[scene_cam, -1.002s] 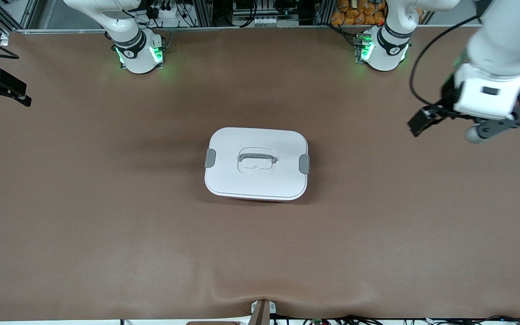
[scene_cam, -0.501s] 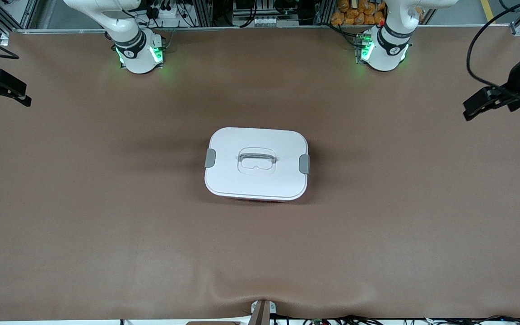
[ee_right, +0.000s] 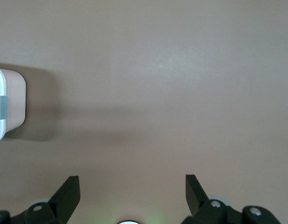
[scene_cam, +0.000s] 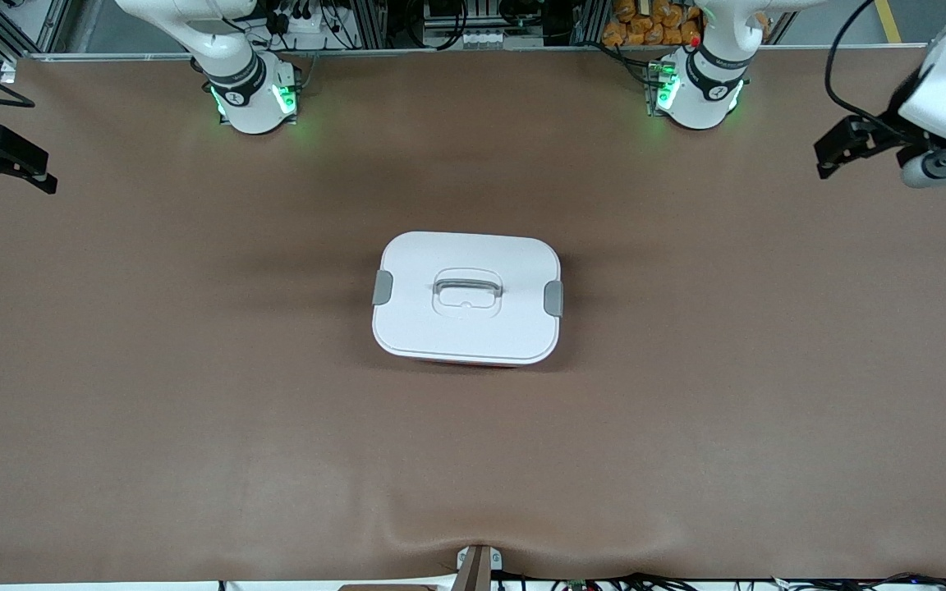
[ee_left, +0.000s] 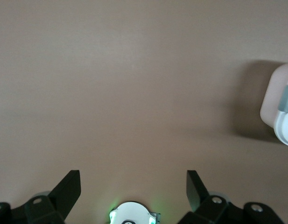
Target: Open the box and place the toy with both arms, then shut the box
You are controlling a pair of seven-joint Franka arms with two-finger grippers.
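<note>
Left gripper (ee_left: 133,192): fingers spread apart, holding nothing. In the front view it (scene_cam: 867,148) hangs over bare table at the left arm's end, well apart from the box. Right gripper (ee_right: 132,192): fingers likewise spread and empty. In the front view it (scene_cam: 5,160) sits at the right arm's end of the table, partly cut by the frame edge.

The box (scene_cam: 466,297) stands at the table's centre, between the two grippers, lid (scene_cam: 514,263) on. Its long axis runs from one arm's end of the table to the other, so one grey clip (scene_cam: 553,298) faces the left arm's end and the other clip (scene_cam: 382,287) faces the right arm's end. The handle (scene_cam: 467,287) lies along the same axis in the lid's recess. Each gripper is about equally far from its own clip; neither arm has a clear advantage for a next approach.

Each wrist view shows only one end of the box (ee_left: 278,105) (ee_right: 8,105), cut by the frame.

The toy appears in no view. With the lid on and the wall mostly hidden from above, it cannot be told whether the toy is inside. Whether the clips are latched cannot be made out either.
</note>
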